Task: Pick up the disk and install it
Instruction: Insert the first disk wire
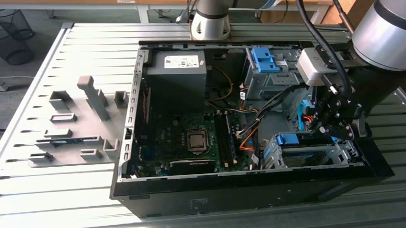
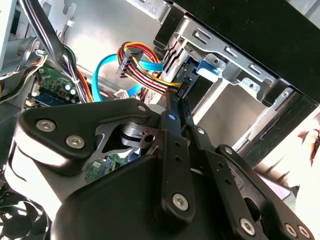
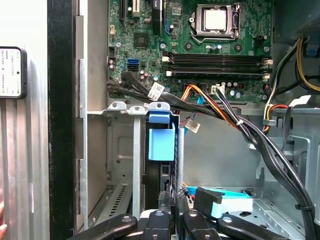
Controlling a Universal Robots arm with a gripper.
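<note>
Exterior view: the arm [image 1: 381, 42] comes in over the open PC case [image 1: 254, 190] and points steeply down. Its wrist hides most of the fingers [image 1: 330, 127], so their opening is unreadable here. The disk [image 1: 293, 139] sits in the drive cage [image 1: 311, 156], just beside the fingertips. Only its blue frame shows; the metal body is hidden by the cage. A bare blue clip [image 1: 263, 59] is well away from the fingers, at the far side of the case. The case stands on a slatted desk [image 1: 51, 190].

Second wrist view: the fingers [image 2: 170, 130] are almost closed, most likely with something thin between them. The tips are at the cage mouth. The disk's blue frame [image 2: 206, 67] is just past the tips; whether they touch it, I can't tell. Coloured cables [image 2: 145, 70] run just beside the fingers.

First wrist view: the fingers [image 3: 172, 217] are cut off at the frame edge. The disk [image 3: 161, 142] stands edge-on in a cage slot straight ahead of the tips, with the motherboard [image 3: 200, 45] beyond.
</note>
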